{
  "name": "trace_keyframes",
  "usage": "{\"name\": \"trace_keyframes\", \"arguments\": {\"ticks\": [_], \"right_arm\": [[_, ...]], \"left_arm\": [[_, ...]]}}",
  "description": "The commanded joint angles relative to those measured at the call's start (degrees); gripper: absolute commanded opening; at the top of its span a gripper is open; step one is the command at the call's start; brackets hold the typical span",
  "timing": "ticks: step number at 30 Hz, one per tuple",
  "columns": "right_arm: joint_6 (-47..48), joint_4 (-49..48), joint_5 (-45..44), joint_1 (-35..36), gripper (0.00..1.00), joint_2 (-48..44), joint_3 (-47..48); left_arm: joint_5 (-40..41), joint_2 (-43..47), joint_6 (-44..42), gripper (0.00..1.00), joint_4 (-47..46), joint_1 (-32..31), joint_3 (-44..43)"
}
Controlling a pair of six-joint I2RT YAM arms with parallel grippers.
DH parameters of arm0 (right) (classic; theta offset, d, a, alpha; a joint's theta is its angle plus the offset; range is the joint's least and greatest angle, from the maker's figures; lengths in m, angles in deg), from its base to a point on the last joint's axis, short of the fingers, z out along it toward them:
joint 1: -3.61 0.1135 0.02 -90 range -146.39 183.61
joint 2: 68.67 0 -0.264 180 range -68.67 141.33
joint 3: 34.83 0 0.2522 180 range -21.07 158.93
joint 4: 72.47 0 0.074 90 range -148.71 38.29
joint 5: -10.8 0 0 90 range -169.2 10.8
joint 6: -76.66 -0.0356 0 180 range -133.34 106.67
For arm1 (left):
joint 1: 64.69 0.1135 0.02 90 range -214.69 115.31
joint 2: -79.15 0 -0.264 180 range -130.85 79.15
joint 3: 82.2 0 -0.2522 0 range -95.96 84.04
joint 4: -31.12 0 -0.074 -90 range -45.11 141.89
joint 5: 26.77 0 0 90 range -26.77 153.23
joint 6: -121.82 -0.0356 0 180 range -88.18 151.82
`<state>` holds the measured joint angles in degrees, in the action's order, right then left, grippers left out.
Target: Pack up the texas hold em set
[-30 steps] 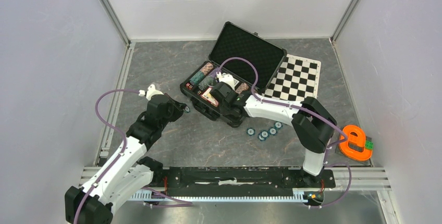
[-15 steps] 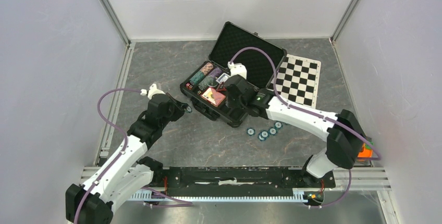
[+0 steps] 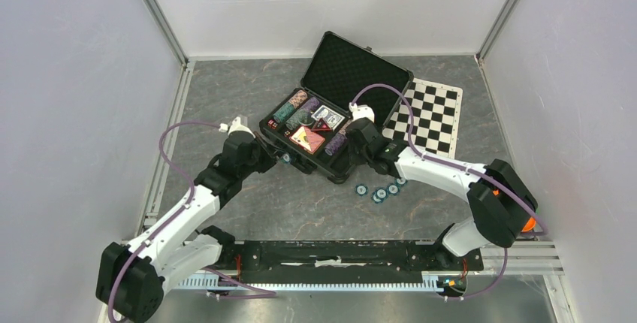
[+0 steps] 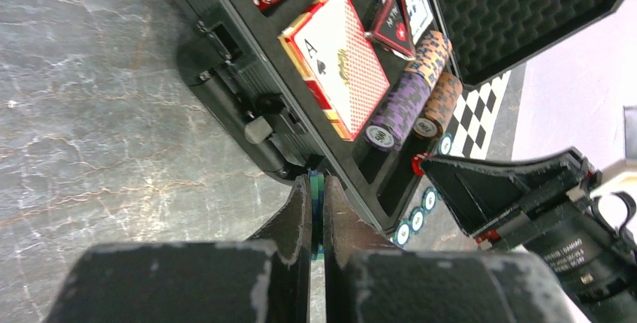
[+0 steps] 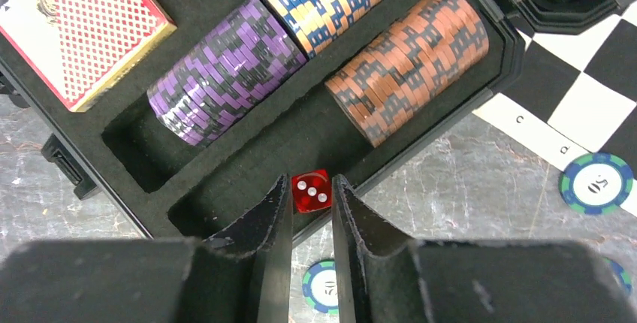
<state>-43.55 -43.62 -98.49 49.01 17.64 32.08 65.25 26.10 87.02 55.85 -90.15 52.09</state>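
left gripper [image 4: 316, 185]: clamped on teal chip [image 4: 317, 221], now moved up to case [image 3: 353, 67]; right gripper [image 5: 311, 201]: narrow around red die [image 5: 310, 190], shifted over end slot; i judge both ready to stow

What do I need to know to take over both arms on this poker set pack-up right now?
Left gripper: shut on a teal chip held edge-on, just outside the near wall of the case.
Right gripper: shut on a red die, over the end slot beside the chip rows.
Done: the case is open; the red deck, blue deck and chip rows sit in the foam.
Left: drop the die, slot in the held chip, gather the loose chips from the table and close the case.
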Motion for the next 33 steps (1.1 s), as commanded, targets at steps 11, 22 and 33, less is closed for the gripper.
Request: {"name": "trace_keyframes", "arguments": {"ticks": [11, 22, 33], "right_arm": [[6.0, -8.4, 8.4, -3.0, 0.18, 0.8, -1.7], [8.3, -9.1, 11.4, -3.0, 0.23, 1.2, 0.0], [10.0, -8.9, 11.4, -3.0, 0.43, -1.3, -1.0]], "left_arm": [[5.0, -3.2, 2.7, 0.02, -5.7, -5.7, -1.8], [6.7, -3.6, 1.6, 0.02, -5.9, -7.0, -2.8], [6.5, -3.4, 0.1, 0.02, -5.8, -7.6, -3.3]]}}
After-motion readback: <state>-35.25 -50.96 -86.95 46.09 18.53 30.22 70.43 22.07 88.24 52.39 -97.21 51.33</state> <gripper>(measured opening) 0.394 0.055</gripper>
